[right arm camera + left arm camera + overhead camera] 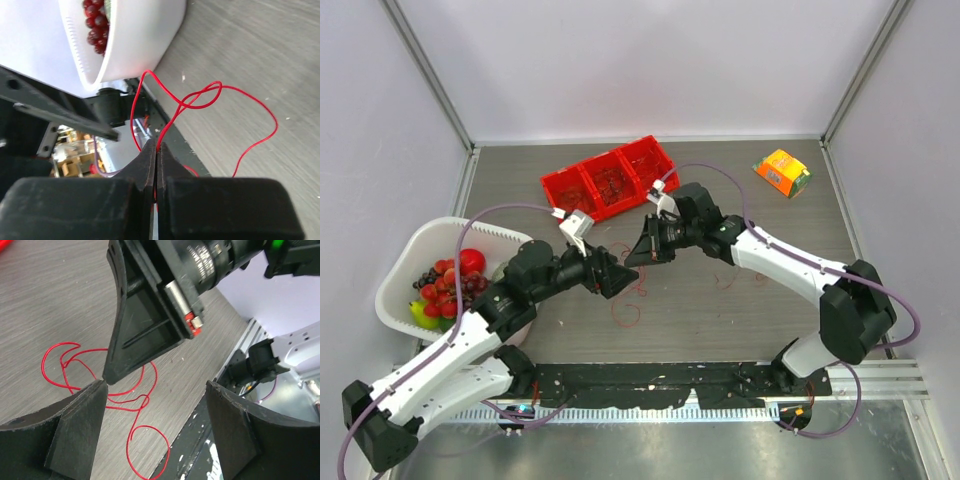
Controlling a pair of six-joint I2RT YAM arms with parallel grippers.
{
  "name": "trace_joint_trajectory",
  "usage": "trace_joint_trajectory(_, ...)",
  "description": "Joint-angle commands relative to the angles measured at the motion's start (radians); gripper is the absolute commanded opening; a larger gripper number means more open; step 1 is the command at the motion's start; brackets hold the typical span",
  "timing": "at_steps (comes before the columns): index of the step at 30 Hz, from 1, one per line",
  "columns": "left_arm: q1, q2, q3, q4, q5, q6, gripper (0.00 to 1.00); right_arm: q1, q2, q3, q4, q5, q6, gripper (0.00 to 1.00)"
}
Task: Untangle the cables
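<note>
While my right gripper (156,150) has its two fingers pressed flat together, a strand of the red cable (182,105) comes out of the seam between them, so this hand is clamped on the cable. Ahead of those fingertips the strand rises, crosses itself in one small loop, then sweeps out to the right in a long arc and returns beside the right finger. Up and to the left of the fingertips stands the white fruit basket (150,45), with dark red grapes inside.

My left gripper (155,390) has its fingers wide apart and holds nothing. Most of the red cable (150,426) lies on the grey table (60,300) below and just ahead of the left-hand finger, in several overlapping loops. One larger loop lies inside the gap between the two fingers.

The right gripper (107,376) comes down from above into the left wrist view. Its tip meets the tip of my left-hand finger, and I cannot tell for certain whether the two touch.

From above, the left gripper (613,272) and the right gripper (642,250) point at each other, tips close, over the red cable (628,312). The red bin (610,180) sits beyond both of them.
</note>
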Motion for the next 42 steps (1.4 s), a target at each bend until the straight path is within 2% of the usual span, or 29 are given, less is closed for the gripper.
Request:
trace_joint_trajectory(1,-0.020,0.040,0.041,0.050,0.023,0.100,0.79,-0.006,-0.075,-0.033,0.150,-0.112,0.145,0.01)
trace_joint_trajectory(5,-0.023,0.080,0.046,0.019,0.009,0.096,0.74,-0.029,-0.093,-0.076,0.273,-0.144,0.263,0.01)
trace_joint_trajectory(10,-0.026,0.104,-0.005,0.079,0.044,0.053,0.68,-0.033,-0.098,-0.125,0.406,-0.172,0.393,0.01)
trace_joint_trajectory(17,-0.034,0.139,-0.003,0.079,0.067,0.050,0.59,-0.034,-0.097,-0.131,0.453,-0.161,0.448,0.01)
trace_joint_trajectory(21,-0.034,0.161,0.009,0.078,0.089,0.051,0.46,-0.034,-0.095,-0.152,0.526,-0.169,0.519,0.01)
trace_joint_trajectory(24,-0.034,0.164,0.012,0.068,0.104,0.050,0.29,-0.034,-0.093,-0.158,0.542,-0.172,0.540,0.01)
trace_joint_trajectory(25,-0.034,0.163,0.011,0.065,0.098,0.048,0.17,-0.034,-0.092,-0.162,0.552,-0.175,0.548,0.01)
trace_joint_trajectory(26,-0.034,0.158,0.008,0.059,0.086,0.043,0.01,-0.034,-0.092,-0.168,0.562,-0.178,0.553,0.01)
trace_joint_trajectory(29,-0.034,0.146,-0.002,0.044,0.078,0.022,0.00,-0.036,-0.096,-0.172,0.557,-0.181,0.513,0.01)
trace_joint_trajectory(30,-0.034,0.143,-0.005,0.038,0.074,0.007,0.00,-0.039,-0.097,-0.166,0.481,-0.173,0.481,0.01)
trace_joint_trajectory(31,-0.034,0.135,-0.008,0.033,0.069,-0.012,0.00,-0.045,-0.098,-0.146,0.420,-0.164,0.388,0.06)
trace_joint_trajectory(32,-0.034,0.130,-0.017,0.032,0.067,-0.027,0.00,-0.055,-0.100,-0.142,0.326,-0.149,0.346,0.24)
trace_joint_trajectory(34,-0.034,0.118,-0.031,0.025,0.067,-0.061,0.00,-0.066,-0.106,-0.139,0.225,-0.146,0.207,0.46)
trace_joint_trajectory(35,-0.034,0.112,-0.035,0.021,0.069,-0.073,0.00,-0.069,-0.113,-0.140,0.168,-0.143,0.135,0.52)
trace_joint_trajectory(37,-0.032,0.109,-0.042,-0.004,0.069,-0.105,0.00,-0.077,-0.148,-0.158,0.079,-0.106,0.035,0.62)
trace_joint_trajectory(42,-0.032,0.072,-0.069,-0.025,0.041,-0.133,0.00,-0.094,-0.283,-0.182,-0.107,0.105,-0.056,0.72)
